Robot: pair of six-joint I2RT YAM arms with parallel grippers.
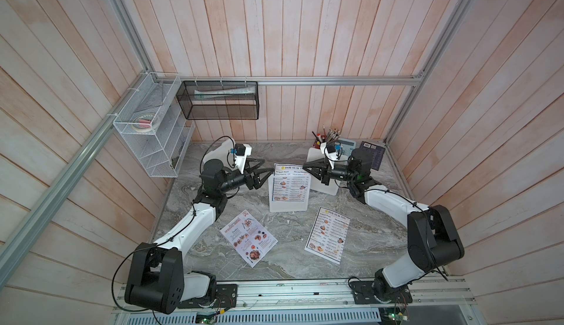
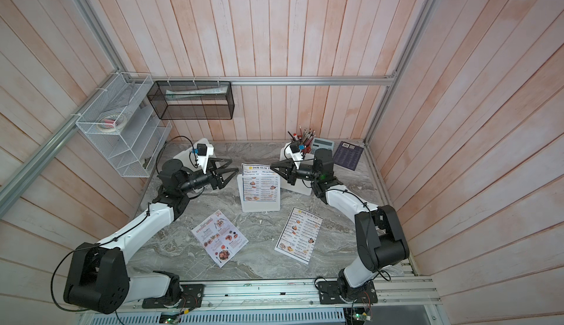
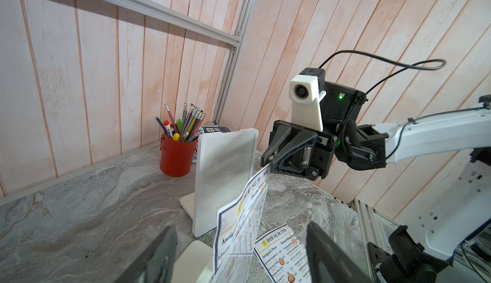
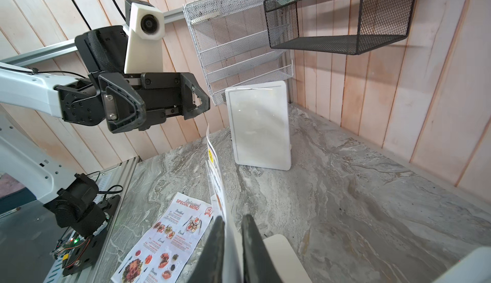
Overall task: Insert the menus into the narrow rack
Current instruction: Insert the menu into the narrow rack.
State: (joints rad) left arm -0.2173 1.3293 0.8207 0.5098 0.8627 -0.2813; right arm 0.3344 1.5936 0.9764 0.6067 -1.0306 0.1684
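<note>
One white "DIM SUM INN" menu [image 1: 288, 183] stands upright in the narrow rack [image 1: 287, 207], a white stand with a clear front at mid-table. My right gripper [image 4: 233, 231] is shut on that menu's upper right edge, the sheet pinched between its fingers [image 4: 215, 241]. The left gripper [image 3: 240, 257] is open, level with the sheet's upper left corner [image 3: 239, 215], and does not touch it. A second "DIM SUM INN" menu [image 1: 328, 235] lies flat at the front right. The colourful "Special Menu" [image 1: 248, 238] lies flat at the front left.
Two more white stands are at the back left [image 1: 219, 152] and back right [image 1: 323, 183]. A red pencil pot [image 3: 176, 156], a calculator [image 1: 346, 145] and a dark purple booklet [image 1: 372, 152] fill the back right corner. White [image 1: 152, 125] and black [image 1: 218, 100] wire racks hang on the walls.
</note>
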